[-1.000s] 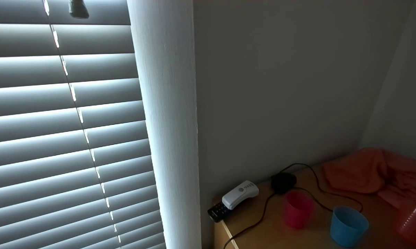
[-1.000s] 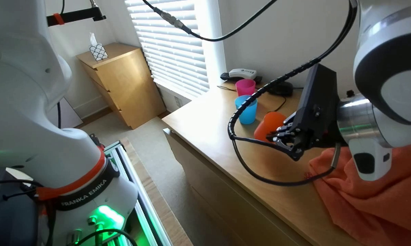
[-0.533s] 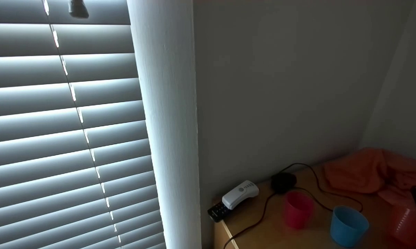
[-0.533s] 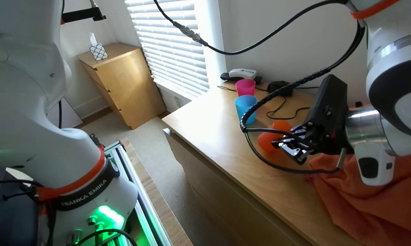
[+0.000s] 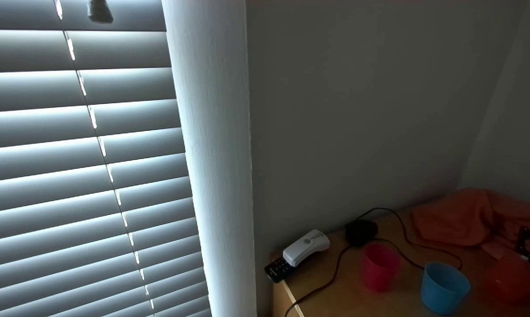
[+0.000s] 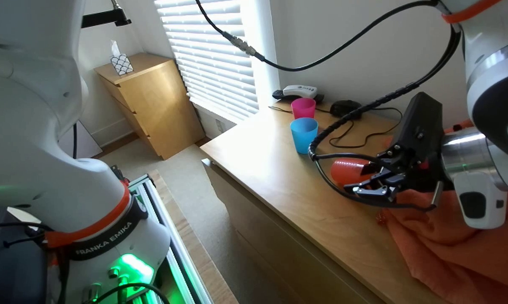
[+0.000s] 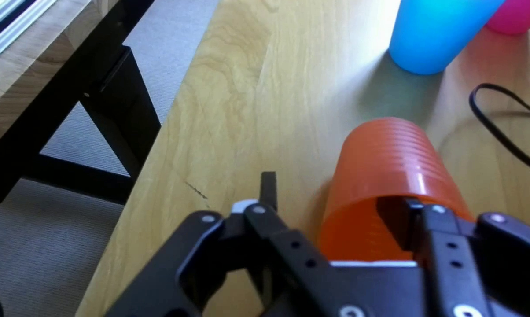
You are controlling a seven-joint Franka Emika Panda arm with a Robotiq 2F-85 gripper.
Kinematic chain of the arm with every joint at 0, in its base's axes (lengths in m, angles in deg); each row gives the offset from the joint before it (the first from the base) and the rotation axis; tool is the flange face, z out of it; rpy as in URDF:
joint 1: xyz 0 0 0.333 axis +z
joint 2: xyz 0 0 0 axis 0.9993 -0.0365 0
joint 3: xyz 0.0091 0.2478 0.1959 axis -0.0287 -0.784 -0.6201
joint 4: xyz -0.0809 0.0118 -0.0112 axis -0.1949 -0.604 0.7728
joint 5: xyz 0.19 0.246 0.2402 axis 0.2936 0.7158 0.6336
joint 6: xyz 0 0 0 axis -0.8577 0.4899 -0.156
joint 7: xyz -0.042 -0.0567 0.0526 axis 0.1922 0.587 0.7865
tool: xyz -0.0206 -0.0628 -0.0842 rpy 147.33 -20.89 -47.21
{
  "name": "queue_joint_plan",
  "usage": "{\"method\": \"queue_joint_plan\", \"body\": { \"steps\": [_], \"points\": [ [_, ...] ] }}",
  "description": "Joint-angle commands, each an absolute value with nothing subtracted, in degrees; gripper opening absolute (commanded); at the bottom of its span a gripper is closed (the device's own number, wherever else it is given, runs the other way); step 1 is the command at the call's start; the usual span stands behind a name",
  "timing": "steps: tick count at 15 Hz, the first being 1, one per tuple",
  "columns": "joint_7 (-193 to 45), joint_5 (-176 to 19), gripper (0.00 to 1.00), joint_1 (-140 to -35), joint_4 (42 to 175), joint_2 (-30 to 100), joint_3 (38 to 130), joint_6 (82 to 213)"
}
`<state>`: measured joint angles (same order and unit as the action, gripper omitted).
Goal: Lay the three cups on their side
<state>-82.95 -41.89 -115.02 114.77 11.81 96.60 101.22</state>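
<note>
My fingers (image 7: 268, 191) stand wide apart, gripping nothing, one tip within the mouth of the orange cup (image 7: 390, 163), on its side on the desk (image 7: 243, 114); beyond them the blue cup (image 6: 303, 137) and pink cup (image 6: 303, 110) stand upright, so I judge one of three done.

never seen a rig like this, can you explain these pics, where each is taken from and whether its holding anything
The machine is a robot arm ending in two black fingers. Two pictures are taken from outside it; the wrist view is taken from its wrist, looking past the fingers. On the wooden surface stand a pink cup and a blue cup; an orange cup is tipped over, its open end facing the fingers. A white handheld device, a black remote and an orange cloth lie there too. Nothing seems gripped: the fingers are apart, and one appears to reach into the orange cup's mouth.
</note>
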Motion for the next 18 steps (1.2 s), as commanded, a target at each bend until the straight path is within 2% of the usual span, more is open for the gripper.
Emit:
{"method": "queue_joint_plan", "body": {
  "steps": [1, 3, 9, 18],
  "points": [
    [-84.21, -44.46, 0.94, -112.82, 116.05, 13.76, 98.13, 105.02],
    [-85.30, -46.74, 1.00, -111.84, 116.54, 14.49, 98.62, 107.72],
    [-87.72, -53.42, 1.00, -108.78, 121.06, 19.44, 99.35, 117.09],
    [-78.00, -60.27, 1.00, -104.49, 137.38, 36.77, 96.52, 124.93]
  ]
}}
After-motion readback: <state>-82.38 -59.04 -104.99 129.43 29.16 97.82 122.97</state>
